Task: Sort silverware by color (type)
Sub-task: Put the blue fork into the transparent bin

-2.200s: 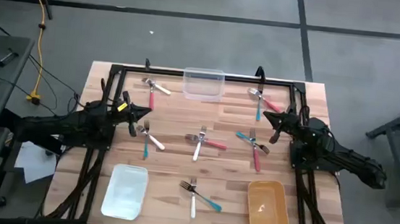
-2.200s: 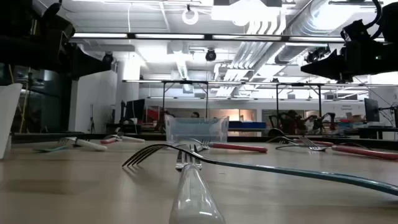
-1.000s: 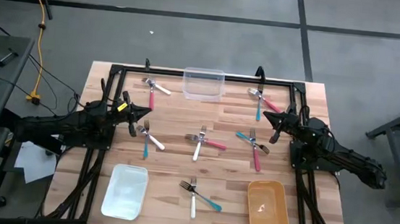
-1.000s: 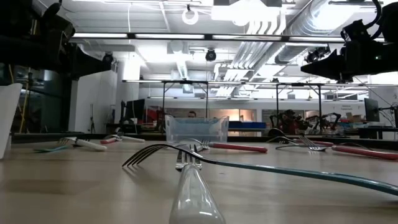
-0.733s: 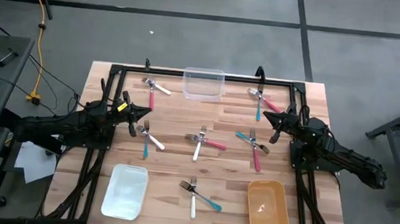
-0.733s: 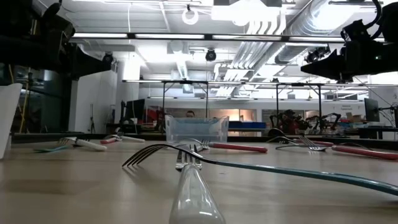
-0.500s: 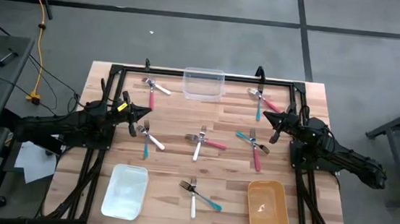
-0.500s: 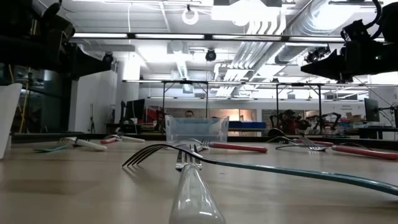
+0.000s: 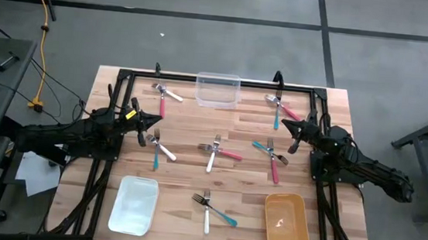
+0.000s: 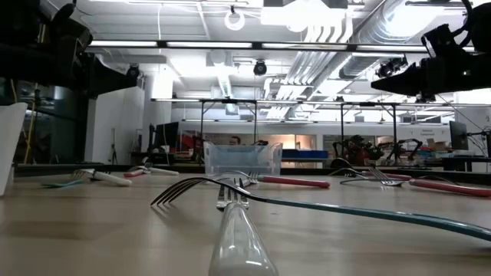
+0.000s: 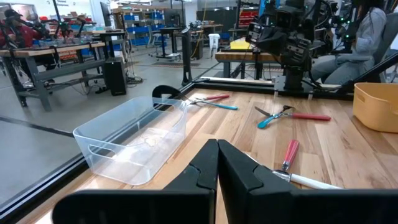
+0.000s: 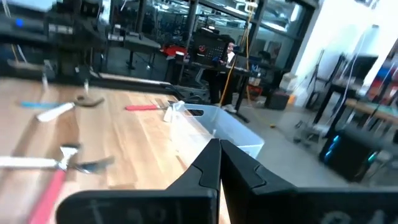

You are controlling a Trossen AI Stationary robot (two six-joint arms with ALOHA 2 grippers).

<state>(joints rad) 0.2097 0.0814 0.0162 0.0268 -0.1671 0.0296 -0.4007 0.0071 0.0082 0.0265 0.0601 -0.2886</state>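
Forks lie flat in crossed pairs on the wooden table. There is a pink and white pair (image 9: pixel 165 95) far left and a pink and teal pair (image 9: pixel 279 109) far right. A teal and white pair (image 9: pixel 158 148), a pink and white pair (image 9: pixel 217 151) and a teal and pink pair (image 9: pixel 271 154) lie across the middle. A teal and white pair (image 9: pixel 210 207) lies near me. My left gripper (image 9: pixel 146 128) hovers shut above the table's left side, beside the teal and white pair; its shut fingers (image 11: pixel 217 163) show in its wrist view. My right gripper (image 9: pixel 294 136) hovers shut at the right (image 12: pixel 219 163).
A clear bin (image 9: pixel 217 89) stands at the far edge's middle. A white tray (image 9: pixel 134 205) sits near left and an orange bin (image 9: pixel 283 222) near right. A black frame (image 9: pixel 202 78) runs round the table. Bare wood shows between the fork pairs.
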